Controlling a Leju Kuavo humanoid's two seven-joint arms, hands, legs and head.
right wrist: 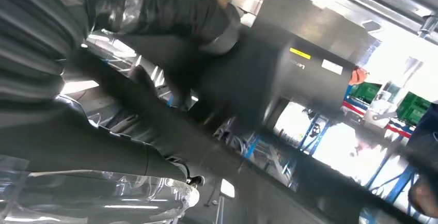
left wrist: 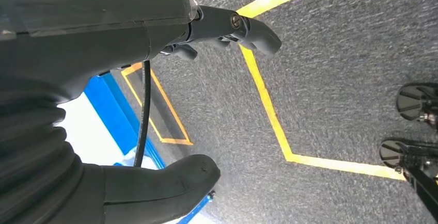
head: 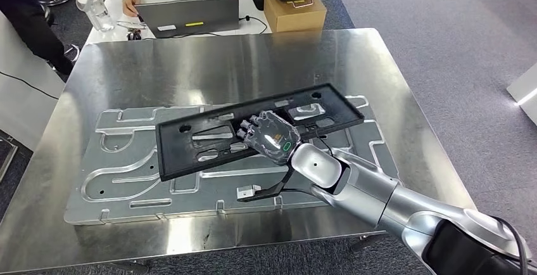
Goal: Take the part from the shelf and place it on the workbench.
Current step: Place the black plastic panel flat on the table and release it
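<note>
right hand (head: 271, 137) gripping black part (head: 190, 145) near its middle, over the grey plate (head: 114, 180) on workbench (head: 190, 59) | long axis running left-right, far end tipped up | left hand (left wrist: 170, 53) hanging, fingers apart, holding nothing | right arm placing

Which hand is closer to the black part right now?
Right. The right hand holds the black part above the workbench; the left hand hangs over the floor.
</note>
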